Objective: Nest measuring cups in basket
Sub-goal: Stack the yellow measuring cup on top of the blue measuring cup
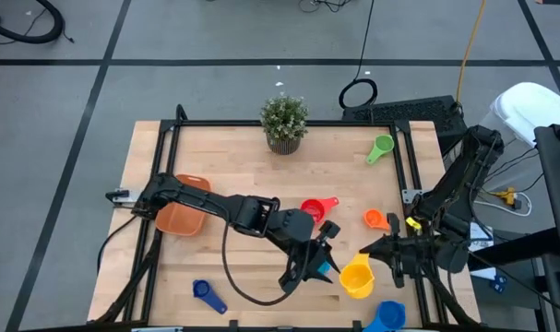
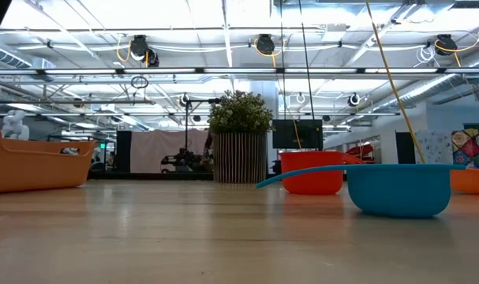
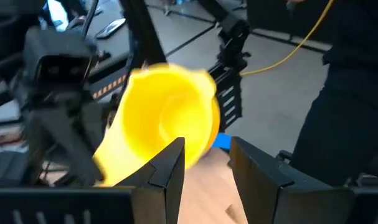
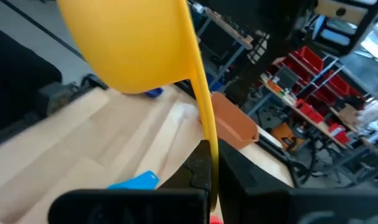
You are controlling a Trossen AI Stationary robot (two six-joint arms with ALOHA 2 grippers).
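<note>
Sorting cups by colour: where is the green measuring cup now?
In the high view, the green measuring cup lies at the table's far right, right of the potted plant, well apart from the other cups.

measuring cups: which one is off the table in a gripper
The yellow measuring cup. The right gripper is shut on its flat handle and holds it up, while the red, orange and green cups lie on the table.

Seven measuring cups: green (image 1: pixel 381 148), red (image 1: pixel 316 207), orange (image 1: pixel 375 219), yellow (image 1: pixel 357 275), light blue (image 1: pixel 329 269), dark blue (image 1: pixel 206 293) and blue (image 1: pixel 385 316). One basket (image 1: pixel 182 216). One plant (image 1: pixel 284 122). Two arms.
</note>
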